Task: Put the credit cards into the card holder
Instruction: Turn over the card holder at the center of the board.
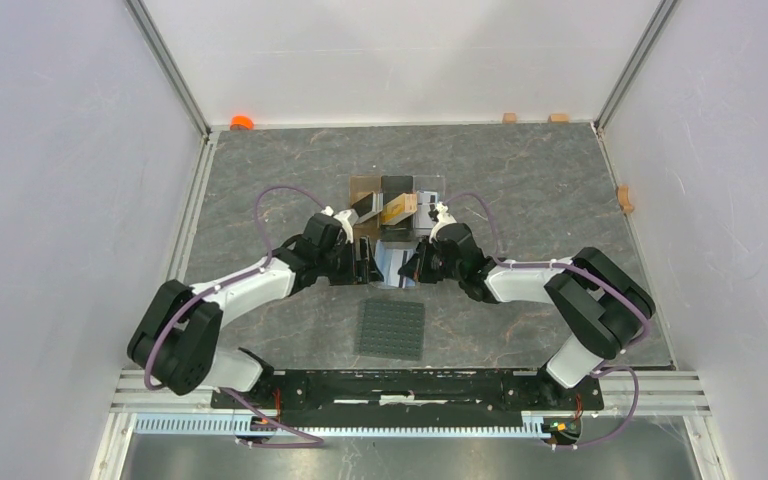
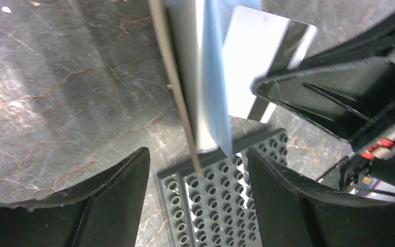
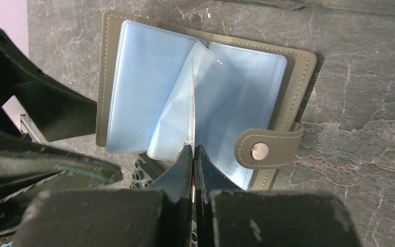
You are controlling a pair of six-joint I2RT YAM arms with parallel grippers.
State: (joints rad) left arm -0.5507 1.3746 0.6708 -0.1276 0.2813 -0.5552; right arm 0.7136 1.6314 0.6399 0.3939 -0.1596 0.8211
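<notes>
The olive-taupe card holder [image 3: 104, 87] stands open, tilted up on its edge, its clear bluish pockets [image 3: 139, 77] up and its snap tab [image 3: 267, 149] at the right; it also shows in the top view [image 1: 390, 262]. My right gripper [image 3: 193, 149] is shut on the white-silver card [image 3: 192, 103], seen edge-on, its tip among the pocket leaves. The left wrist view shows that card's face [image 2: 265, 56]. My left gripper [image 2: 198, 154] is open, at the holder's edge [image 2: 177, 87], holding nothing. The black card [image 1: 367, 205] and the gold-orange card [image 1: 398, 208] stand in the clear stand.
The clear three-slot stand [image 1: 430, 185] stands just behind the holder. A dark grey studded mat [image 1: 392, 328] lies in front of it, also under my left gripper [image 2: 221, 206]. Both grippers [image 1: 368, 262] [image 1: 412, 265] meet over the holder. Small orange and wooden pieces lie along the back wall.
</notes>
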